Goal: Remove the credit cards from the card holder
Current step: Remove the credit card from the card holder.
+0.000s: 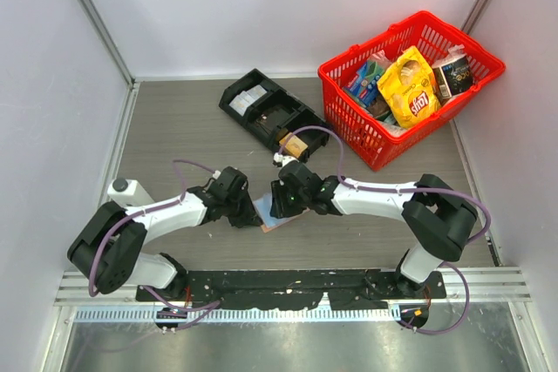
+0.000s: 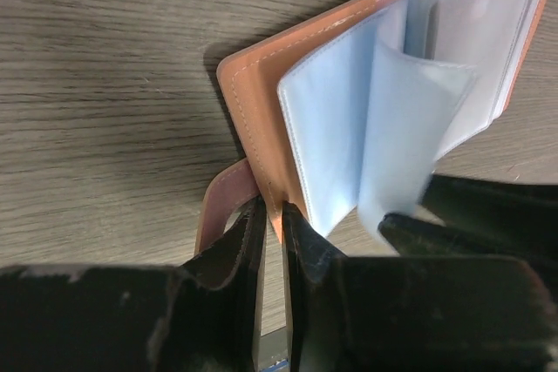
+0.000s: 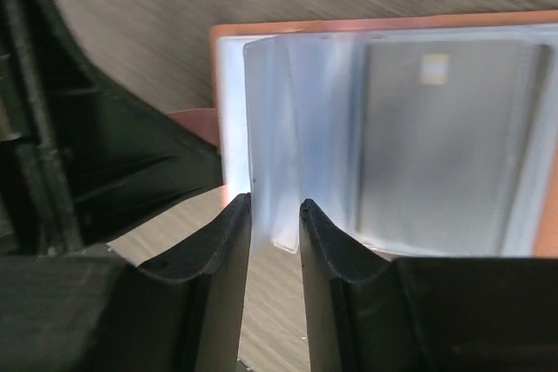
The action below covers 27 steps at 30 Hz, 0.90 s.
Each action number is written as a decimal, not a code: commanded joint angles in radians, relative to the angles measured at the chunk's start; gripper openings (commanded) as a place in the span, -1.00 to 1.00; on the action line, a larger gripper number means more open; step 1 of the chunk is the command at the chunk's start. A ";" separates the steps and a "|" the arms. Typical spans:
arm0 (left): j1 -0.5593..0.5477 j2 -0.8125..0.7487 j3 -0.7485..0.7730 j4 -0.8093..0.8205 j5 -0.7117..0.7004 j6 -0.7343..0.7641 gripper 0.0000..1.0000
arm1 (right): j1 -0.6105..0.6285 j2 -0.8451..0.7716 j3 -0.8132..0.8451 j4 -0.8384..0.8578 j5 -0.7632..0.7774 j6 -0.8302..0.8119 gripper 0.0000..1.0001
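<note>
Card holder (image 1: 275, 218) is lying open on the wood-grain table (image 1: 174, 128), salmon cover underneath and the pale blue sleeves (image 2: 331, 128) fanned up off it.

Around it, going left to right: a black compartment tray (image 1: 270, 111) sits behind the card holder, well apart from it. Further back and to the right of the card holder there's a red basket (image 1: 370, 41) stuffed with snack packs (image 1: 410, 89). Neither one touches the card holder. The only things crowding it are the two arms themselves, one coming in on each side.

Left gripper (image 2: 272, 211) is on the card holder's left edge. Its jaws are almost together and clamped on the salmon cover, right next to the little curved tab (image 2: 218, 206), so that side is pinned.

Right gripper (image 3: 275, 215) is on the card holder's right side, with its jaws only a narrow way apart. A loose bunch of sleeve leaves stands up between the fingers and reaches from one pad to the other. Honestly I can't tell if that's a firm pinch or just the leaves sitting in the gap.

In the right wrist view you can also see a grey card (image 3: 436, 145) tucked inside one of the flat sleeves, just right of the fingers.
</note>
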 commanded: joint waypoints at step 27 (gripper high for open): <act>-0.006 -0.167 -0.004 -0.053 -0.113 -0.021 -0.33 | -0.009 -0.004 0.070 -0.170 0.302 -0.069 0.31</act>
